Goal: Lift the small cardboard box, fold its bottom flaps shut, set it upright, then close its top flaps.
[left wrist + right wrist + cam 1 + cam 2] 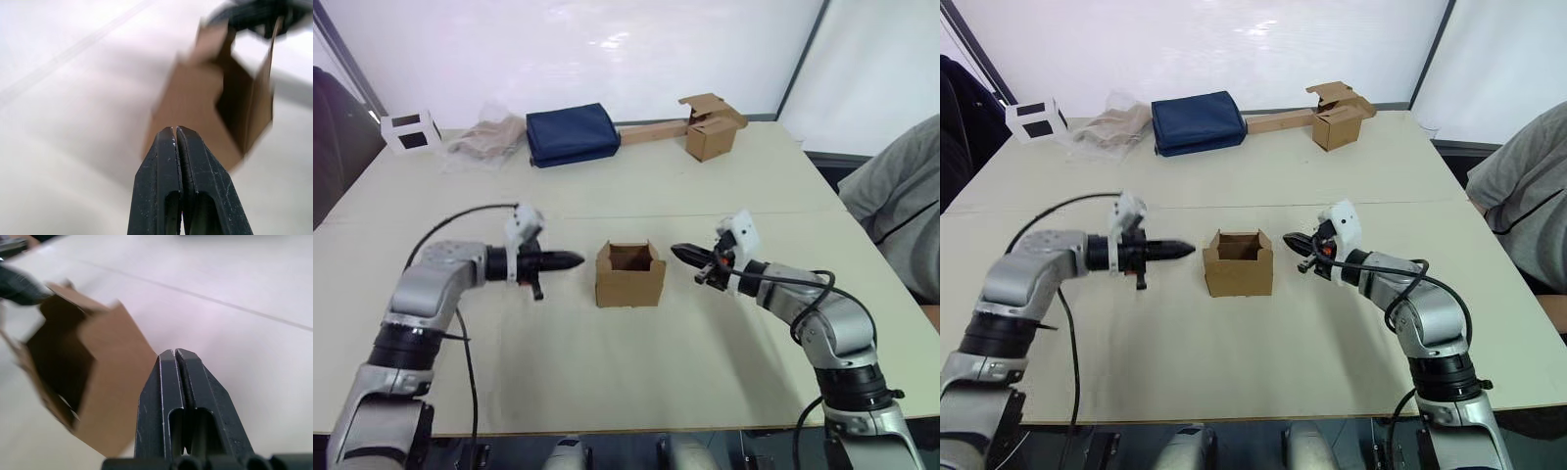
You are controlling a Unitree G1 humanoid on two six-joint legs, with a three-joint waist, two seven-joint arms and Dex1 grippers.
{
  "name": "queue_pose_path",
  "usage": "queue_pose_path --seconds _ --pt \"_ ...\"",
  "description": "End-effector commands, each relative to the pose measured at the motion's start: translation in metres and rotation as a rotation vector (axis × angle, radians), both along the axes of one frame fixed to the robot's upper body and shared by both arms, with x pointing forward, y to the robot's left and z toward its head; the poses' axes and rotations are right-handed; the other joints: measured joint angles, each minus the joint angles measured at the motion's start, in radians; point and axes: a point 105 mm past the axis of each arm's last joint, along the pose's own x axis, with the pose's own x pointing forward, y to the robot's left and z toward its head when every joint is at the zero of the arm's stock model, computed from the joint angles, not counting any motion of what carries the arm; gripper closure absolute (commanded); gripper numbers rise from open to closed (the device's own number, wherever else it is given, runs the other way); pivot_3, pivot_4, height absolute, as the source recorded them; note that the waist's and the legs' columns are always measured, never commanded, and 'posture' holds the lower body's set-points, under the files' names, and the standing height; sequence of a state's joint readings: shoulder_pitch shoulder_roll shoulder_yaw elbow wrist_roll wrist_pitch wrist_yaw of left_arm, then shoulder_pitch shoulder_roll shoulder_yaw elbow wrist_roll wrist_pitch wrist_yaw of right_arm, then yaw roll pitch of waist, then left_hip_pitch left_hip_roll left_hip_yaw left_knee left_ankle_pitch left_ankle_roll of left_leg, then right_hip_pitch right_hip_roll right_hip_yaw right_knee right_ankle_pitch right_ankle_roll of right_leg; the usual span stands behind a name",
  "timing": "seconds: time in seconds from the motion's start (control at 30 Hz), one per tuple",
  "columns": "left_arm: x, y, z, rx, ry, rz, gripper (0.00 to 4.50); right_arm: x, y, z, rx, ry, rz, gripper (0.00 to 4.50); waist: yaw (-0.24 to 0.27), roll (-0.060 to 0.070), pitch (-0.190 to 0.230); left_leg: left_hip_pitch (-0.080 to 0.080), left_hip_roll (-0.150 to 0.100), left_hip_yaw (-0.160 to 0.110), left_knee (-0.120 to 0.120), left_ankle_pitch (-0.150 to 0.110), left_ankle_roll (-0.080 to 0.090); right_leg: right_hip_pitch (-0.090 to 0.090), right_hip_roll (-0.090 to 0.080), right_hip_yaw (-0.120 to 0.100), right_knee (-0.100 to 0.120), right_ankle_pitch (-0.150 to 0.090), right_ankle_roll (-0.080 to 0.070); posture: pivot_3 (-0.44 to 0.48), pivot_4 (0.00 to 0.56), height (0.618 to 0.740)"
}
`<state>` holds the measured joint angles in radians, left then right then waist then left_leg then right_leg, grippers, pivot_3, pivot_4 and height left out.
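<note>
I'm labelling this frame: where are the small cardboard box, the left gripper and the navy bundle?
small cardboard box (629, 285): left eye view, front wall.
left gripper (576, 260): left eye view, fingertips.
navy bundle (572, 133): left eye view, top face.

- Small plain brown corrugated cardboard box (629, 277), unprinted
- Folded navy blue fabric bundle (572, 133)
- White cube with black square panels (410, 131)
- Pale beige desk (636, 372)
- Grey sleeve (901, 201)

No text, label, brand, number or sign can be read on anything here.
</note>
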<state>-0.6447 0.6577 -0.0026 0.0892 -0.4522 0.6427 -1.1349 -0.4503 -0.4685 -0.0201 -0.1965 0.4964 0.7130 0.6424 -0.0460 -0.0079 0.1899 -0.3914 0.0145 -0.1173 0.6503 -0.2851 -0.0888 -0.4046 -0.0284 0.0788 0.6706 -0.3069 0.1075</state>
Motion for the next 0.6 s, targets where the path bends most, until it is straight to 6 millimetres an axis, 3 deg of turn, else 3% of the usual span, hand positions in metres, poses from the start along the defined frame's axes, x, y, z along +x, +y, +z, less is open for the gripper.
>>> queue_pose_path --seconds 0.03,0.4,0.6 --pt "-0.001 -0.008 0.011 -0.042 -0.028 -0.02 4.43 -0.005 0.012 0.015 0.034 -0.061 0.07 4.5 -0.001 0.0 0.0 0.0 0.0 0.0 0.0 0.0 0.0 0.0 0.0 0.0 0.0 0.0 0.0 0.0 0.15 0.74" --pt "-0.003 -0.032 -0.01 -0.035 0.013 -0.073 4.43 -0.002 0.032 -0.004 -0.027 -0.048 0.165 4.5 0.0 0.0 0.0 0.0 0.0 0.0 0.0 0.0 0.0 0.0 0.0 0.0 0.0 0.0 0.0 0.0 0.15 0.74" --pt "-0.001 -0.033 -0.046 0.134 0.003 -0.072 4.43 -0.004 0.039 -0.026 -0.174 -0.055 0.219 4.5 -0.002 0.0 -0.001 0.001 0.0 0.0 0.0 0.0 0.0 0.0 0.0 0.0 0.0 0.0 0.0 0.0 0.15 0.74"
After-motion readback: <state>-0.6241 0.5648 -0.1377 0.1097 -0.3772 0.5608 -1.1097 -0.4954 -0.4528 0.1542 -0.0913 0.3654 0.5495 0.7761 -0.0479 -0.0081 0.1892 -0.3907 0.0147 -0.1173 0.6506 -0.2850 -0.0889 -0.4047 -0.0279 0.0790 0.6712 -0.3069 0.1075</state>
